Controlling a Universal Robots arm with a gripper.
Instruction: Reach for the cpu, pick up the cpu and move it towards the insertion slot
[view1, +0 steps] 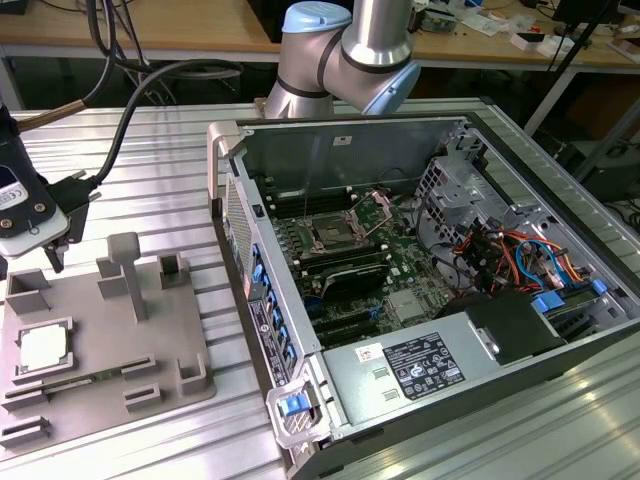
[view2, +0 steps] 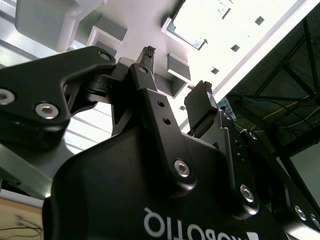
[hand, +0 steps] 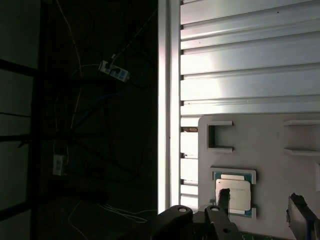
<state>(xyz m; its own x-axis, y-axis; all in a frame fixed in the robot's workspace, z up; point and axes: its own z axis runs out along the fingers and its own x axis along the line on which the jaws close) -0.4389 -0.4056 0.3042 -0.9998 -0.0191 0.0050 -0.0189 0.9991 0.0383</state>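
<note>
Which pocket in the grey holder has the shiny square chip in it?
The square pocket next to the empty one by the pincer, at the holder's end on the exterior view's left. The cpu lies flat inside; others hold no chip.

Black label (view1: 422, 365) on power supply (view1: 345, 392) cover, exterior view: white print and small symbols, too fine to read. Small white sticker (view1: 371, 352) just beside it: red mark, print illegible. White lettering (view2: 186, 225) on gripper (view2: 178, 68) body, second wrist view: large letters, upside down, cut off at picture edge. Nothing else legible.
</note>
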